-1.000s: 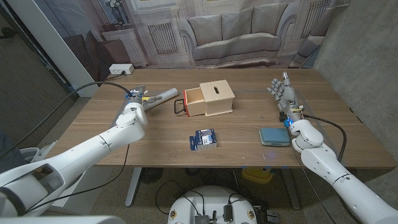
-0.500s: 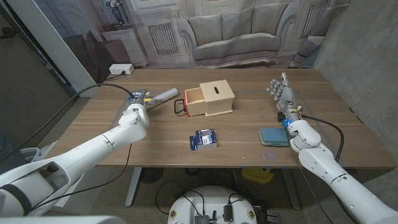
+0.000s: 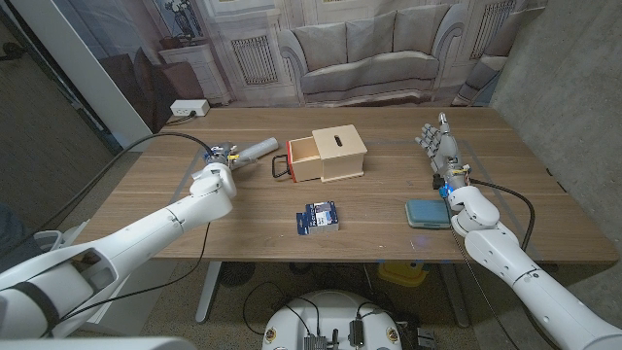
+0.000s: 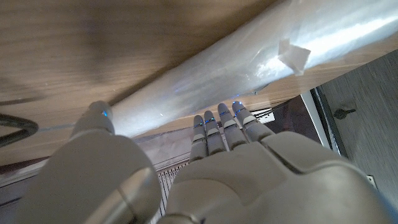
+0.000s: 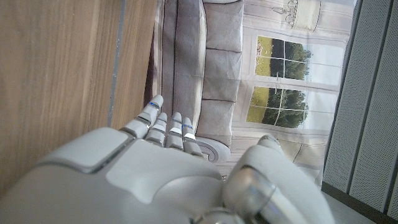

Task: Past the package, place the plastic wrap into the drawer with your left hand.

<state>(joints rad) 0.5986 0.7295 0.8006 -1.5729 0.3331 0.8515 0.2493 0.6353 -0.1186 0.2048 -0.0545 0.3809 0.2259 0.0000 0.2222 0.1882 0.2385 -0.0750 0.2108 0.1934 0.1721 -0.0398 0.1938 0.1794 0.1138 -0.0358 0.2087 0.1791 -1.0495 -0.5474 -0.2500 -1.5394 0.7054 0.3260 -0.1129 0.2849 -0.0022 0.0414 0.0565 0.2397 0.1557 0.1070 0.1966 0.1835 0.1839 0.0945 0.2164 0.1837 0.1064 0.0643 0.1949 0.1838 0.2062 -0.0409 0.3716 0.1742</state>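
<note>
A: Wrap (image 3: 256,149) lies on the table's (image 3: 369,209) far left part, just left of the drawer's (image 3: 303,158) open end, with the left hand (image 3: 216,160) over its middle. In the left wrist view the fingers (image 4: 224,127) and thumb reach toward the roll (image 4: 249,62) from either side, but they have not closed on it.

B: So what could spoil it?

A: A smooth round roll can spin or slip away if the fingers press off-centre. It could roll toward the far edge.

B: And the drawer?

A: The opening looks short against the roll's length, I judge. Brought in crooked, one end would catch the box (image 3: 338,154) or the black handle (image 3: 282,166) and shove the whole thing along the table.

B: The package (image 3: 319,217)?

A: It sits nearer the robot, well apart from the roll; little risk unless the arm drops low.

B: Right hand (image 3: 442,148)?

A: Standing open at the far right, fingers up, holding nothing, beyond the teal pad (image 3: 428,213). Out of the way.
</note>
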